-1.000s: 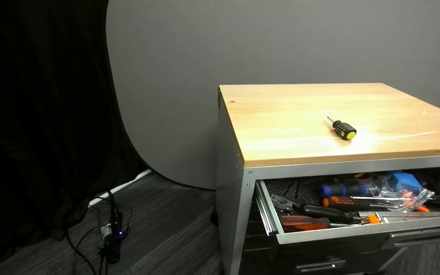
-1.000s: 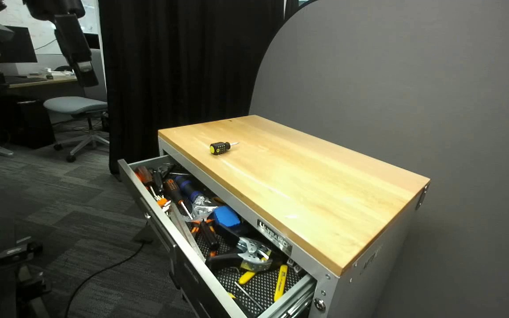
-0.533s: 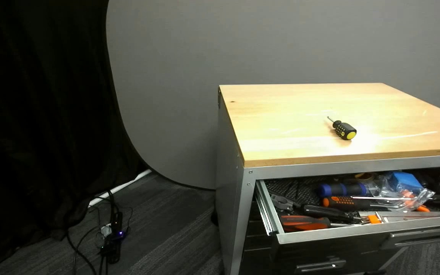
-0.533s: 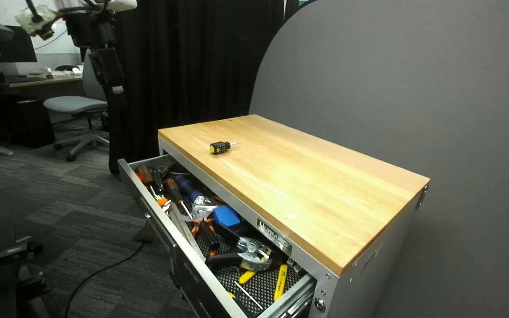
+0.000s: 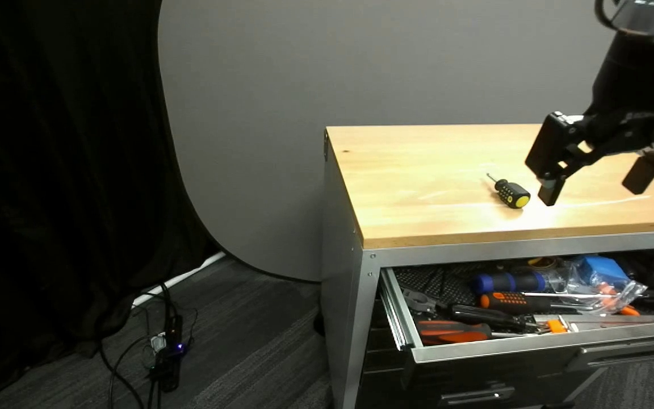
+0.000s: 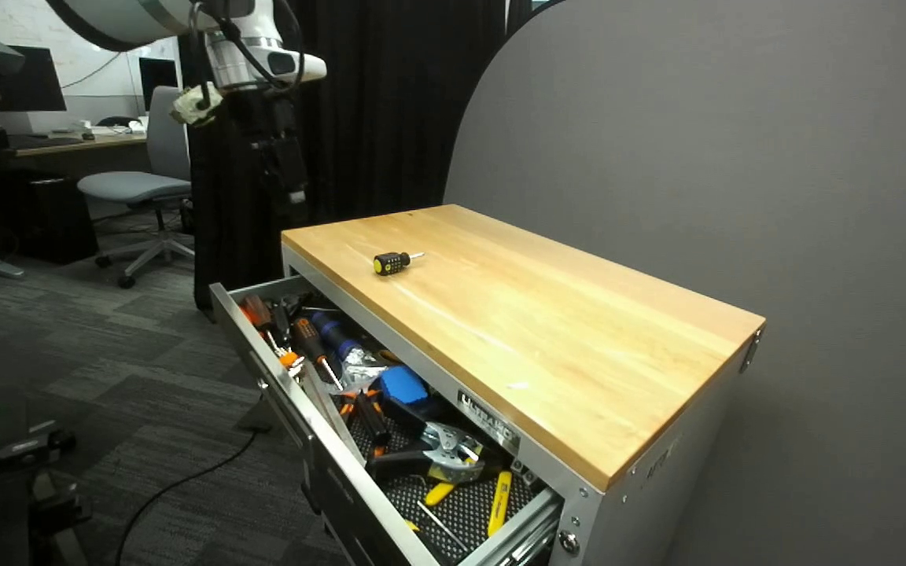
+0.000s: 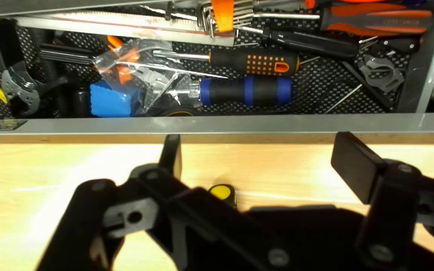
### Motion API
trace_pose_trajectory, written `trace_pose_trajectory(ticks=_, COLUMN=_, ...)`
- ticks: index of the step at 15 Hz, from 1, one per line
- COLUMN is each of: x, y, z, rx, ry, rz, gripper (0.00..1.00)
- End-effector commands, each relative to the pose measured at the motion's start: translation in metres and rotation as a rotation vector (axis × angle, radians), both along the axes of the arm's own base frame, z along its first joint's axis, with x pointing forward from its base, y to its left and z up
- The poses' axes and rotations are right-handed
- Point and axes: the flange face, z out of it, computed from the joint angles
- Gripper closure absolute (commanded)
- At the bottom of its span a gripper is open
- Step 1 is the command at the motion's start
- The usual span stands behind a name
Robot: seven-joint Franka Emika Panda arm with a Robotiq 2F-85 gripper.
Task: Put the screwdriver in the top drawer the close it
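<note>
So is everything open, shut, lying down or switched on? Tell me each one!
Screwdriver: lying on its side on the wooden top
Top drawer: pulled open
Gripper: open, holding nothing
Clear plastic bag: crumpled
Purple light: glowing
Black curtain: hanging down

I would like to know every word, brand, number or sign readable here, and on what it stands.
"ULTRAHD" (likely, somewhat blurred): badge on the cabinet.
"CRAFTSMAN" (likely, faint): red-and-black handle in the top drawer.
Too small or blurred to read: marks on the ruler, yellow handle and screwdriver; lettering on the cabinet's side.
</note>
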Motion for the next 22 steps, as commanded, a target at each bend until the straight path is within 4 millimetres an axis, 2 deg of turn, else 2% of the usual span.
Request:
trace_pose_trajectory(ticks=1, x=0.052, y=0.015, z=-0.021, rx=0.010, ry=-0.001, rz=-0.023, gripper=0.00)
trace_pose_trajectory(ticks=2, x=0.061, y=0.006, z=-0.022, rx=0.008, ry=0.000, rz=-0.032, gripper=0.00)
trace_pose_trajectory(ticks=8, x=0.112, y=-0.002, z=-0.047, rx=-0.001, ry=0.003, rz=-0.070, gripper=0.00)
trace_pose_trajectory(ticks=12, x=0.134, y=-0.003, z=-0.068, rx=-0.003, ry=0.002, rz=-0.085, gripper=0.00)
trace_pose_trajectory(ticks=16, x=0.150, y=-0.004, z=-0.079, rx=-0.036, ry=-0.014, rz=-0.104, gripper=0.00)
trace_pose_trajectory(ticks=17, x=0.153, y=-0.004, z=-0.081, rx=-0.048, ry=-0.014, rz=-0.106, gripper=0.04)
trace_pose_trajectory(ticks=18, x=0.155, y=-0.005, z=-0.081, rx=-0.059, ry=-0.017, rz=-0.108, gripper=0.26)
trace_pose_trajectory(ticks=20, x=0.157, y=-0.006, z=-0.082, rx=-0.064, ry=-0.013, rz=-0.116, gripper=0.31)
trace_pose_trajectory(ticks=22, x=0.156, y=-0.012, z=-0.078, rx=-0.069, ry=-0.010, rz=-0.125, gripper=0.48)
